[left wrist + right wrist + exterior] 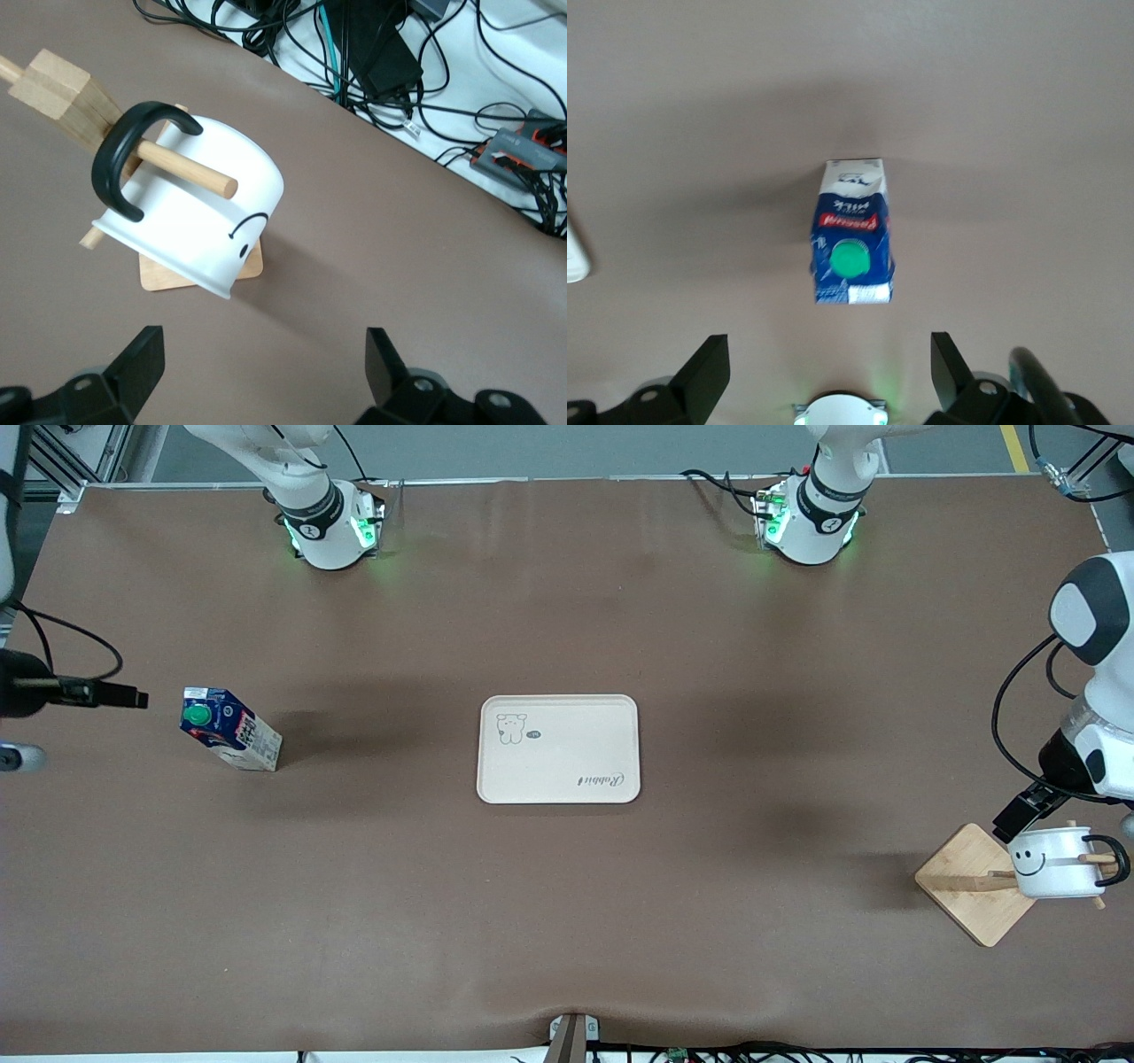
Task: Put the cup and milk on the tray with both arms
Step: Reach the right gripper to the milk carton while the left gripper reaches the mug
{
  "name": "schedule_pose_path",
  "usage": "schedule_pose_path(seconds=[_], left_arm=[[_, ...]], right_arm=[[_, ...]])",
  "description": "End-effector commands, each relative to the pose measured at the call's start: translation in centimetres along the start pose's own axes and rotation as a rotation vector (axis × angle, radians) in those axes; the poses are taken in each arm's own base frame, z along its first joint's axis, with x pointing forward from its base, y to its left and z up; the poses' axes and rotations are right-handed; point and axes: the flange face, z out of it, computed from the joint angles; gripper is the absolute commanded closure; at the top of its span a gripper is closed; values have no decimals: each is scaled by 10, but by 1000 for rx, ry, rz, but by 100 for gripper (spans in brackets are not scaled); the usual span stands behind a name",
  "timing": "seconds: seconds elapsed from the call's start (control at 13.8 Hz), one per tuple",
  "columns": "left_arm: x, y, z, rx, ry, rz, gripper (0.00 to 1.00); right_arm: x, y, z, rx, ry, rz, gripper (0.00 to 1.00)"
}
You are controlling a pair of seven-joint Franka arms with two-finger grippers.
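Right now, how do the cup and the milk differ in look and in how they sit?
The cup is white with a black smiley face; the milk is dark blue with a green cap. The cup hangs by its handle on a peg of the wooden stand; the milk stands on the table. Neither is on the tray, and neither is held.

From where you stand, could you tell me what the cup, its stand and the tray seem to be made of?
The cup looks like white enamelled metal: glossy wall, plain white rim, black loop handle. It could be ceramic.
The stand is pale unfinished wood, probably bamboo, with visible grain and round pegs.
The tray looks like matte cream plastic or melamine, with rounded moulded corners and print.
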Motion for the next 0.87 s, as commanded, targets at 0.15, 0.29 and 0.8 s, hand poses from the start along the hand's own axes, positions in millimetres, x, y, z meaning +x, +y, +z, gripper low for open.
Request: schedule_pose_path(seconds=[0.15,0.29,0.8], left_arm=[[-10,-21,11,-42,56,-34,0],[-10,-24,18,-55,73,-38,0],[-20,-31,41,-66,82,-37,0]], right_arm=[[20,2,69,-42,-39,-22,0],[20,2,88,-41,-45,-24,0],[12,-4,120,-45,-68,-43,0]])
